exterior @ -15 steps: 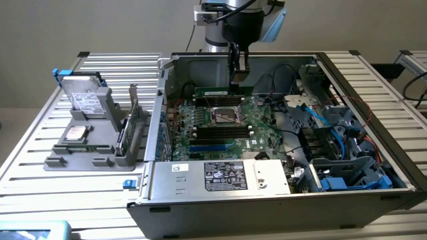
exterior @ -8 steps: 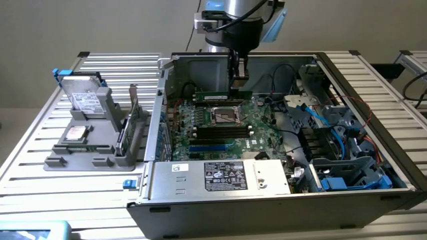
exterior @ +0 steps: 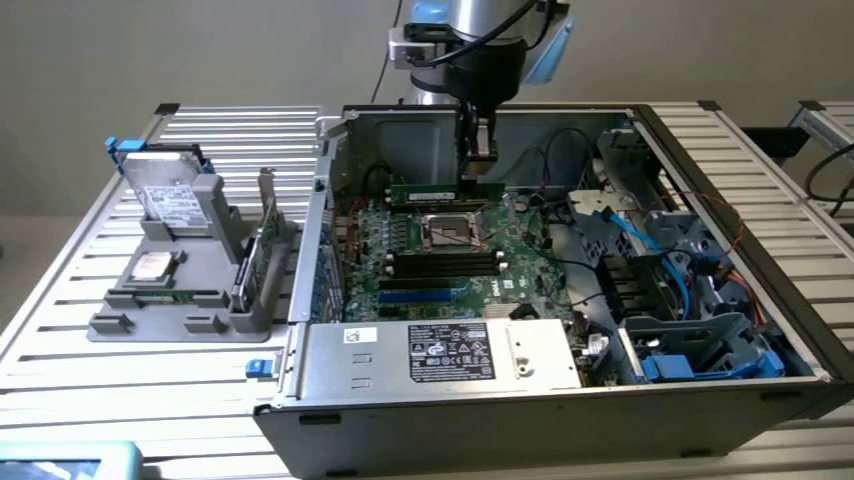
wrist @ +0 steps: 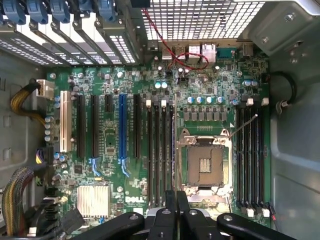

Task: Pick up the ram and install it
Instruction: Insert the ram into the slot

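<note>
The motherboard (wrist: 125, 150) was green, with one blue slot (wrist: 122, 132) among black ones and a white slot (wrist: 63, 127). The ram (exterior: 430, 190) was green too, and the end effector (exterior: 477, 170) black. A red wire (wrist: 160, 41) crossed the board. The table (exterior: 67, 330) was silver, ribbed in parallel lines, and its holder (exterior: 147, 325) was grey.
</note>
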You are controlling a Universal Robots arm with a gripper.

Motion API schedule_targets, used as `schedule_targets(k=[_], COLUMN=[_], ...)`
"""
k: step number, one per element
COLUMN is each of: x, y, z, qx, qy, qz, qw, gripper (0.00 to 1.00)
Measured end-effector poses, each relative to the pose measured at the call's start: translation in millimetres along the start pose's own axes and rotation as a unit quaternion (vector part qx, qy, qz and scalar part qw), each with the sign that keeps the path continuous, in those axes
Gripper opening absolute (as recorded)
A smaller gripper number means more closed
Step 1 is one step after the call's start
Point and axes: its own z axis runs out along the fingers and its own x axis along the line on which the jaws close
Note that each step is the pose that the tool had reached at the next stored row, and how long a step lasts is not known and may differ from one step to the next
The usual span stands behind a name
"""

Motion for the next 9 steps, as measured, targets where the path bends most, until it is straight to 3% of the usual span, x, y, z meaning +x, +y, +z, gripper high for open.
schedule_targets(k=[9], x=[6.7], y=[-1.2], z=[8.4], qx=[-0.0001], qy=[-0.0015], qz=[0.000], qw=[1.0000], gripper=[0.12])
